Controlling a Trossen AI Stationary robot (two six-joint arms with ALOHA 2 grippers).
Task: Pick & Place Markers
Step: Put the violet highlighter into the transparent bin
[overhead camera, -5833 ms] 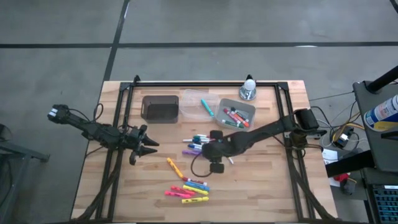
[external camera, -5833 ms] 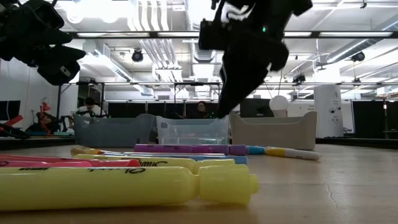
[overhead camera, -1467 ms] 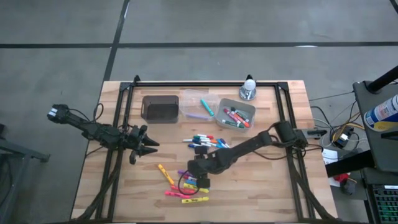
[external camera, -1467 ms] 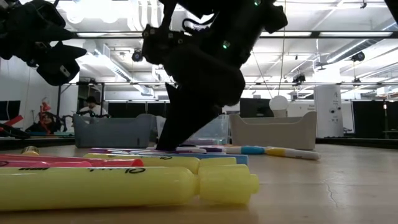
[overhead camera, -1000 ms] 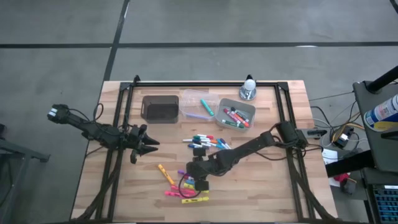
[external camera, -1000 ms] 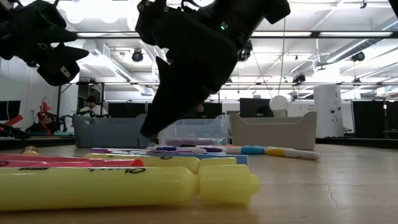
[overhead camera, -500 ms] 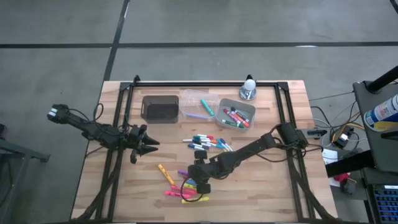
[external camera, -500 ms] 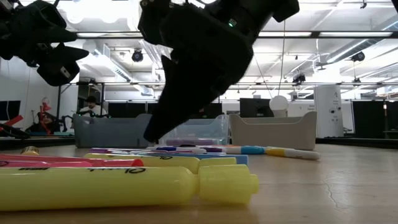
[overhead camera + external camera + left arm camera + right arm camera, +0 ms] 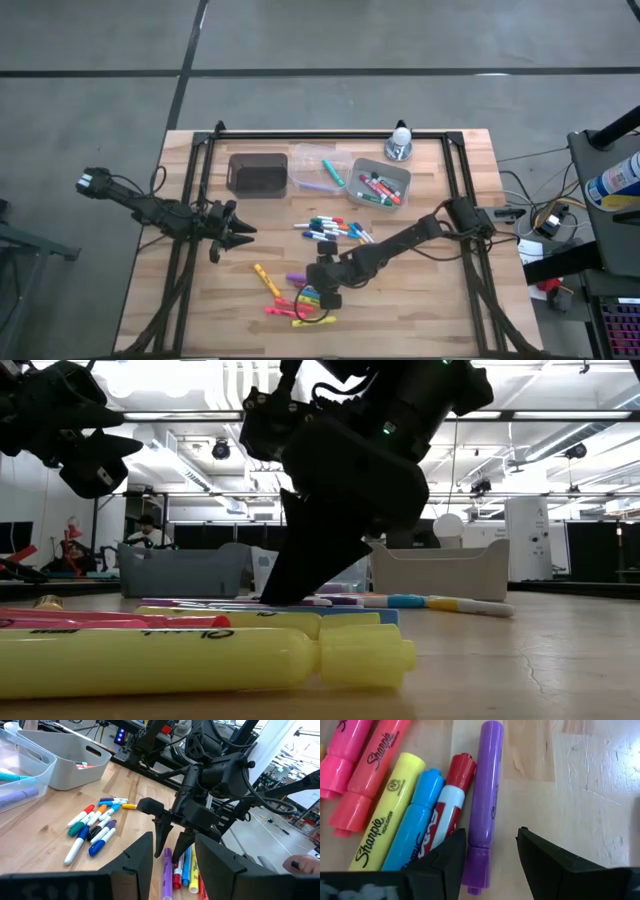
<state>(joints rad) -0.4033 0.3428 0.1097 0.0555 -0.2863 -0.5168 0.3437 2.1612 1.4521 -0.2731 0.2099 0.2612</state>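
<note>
Markers: the purple marker [image 9: 482, 795] looks light, stiff and slick; grip mid-barrel. Right gripper [image 9: 487, 851], released, straddles its 6 o'clock end; left gripper [image 9: 236, 233] waits released.

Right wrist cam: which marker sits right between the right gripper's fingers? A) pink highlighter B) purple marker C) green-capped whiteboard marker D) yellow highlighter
B: in the right wrist view the purple marker lies on the wood with its lower end between the open fingers of the right gripper, not yet gripped; the yellow highlighter and pink highlighter lie off to one side.
</note>
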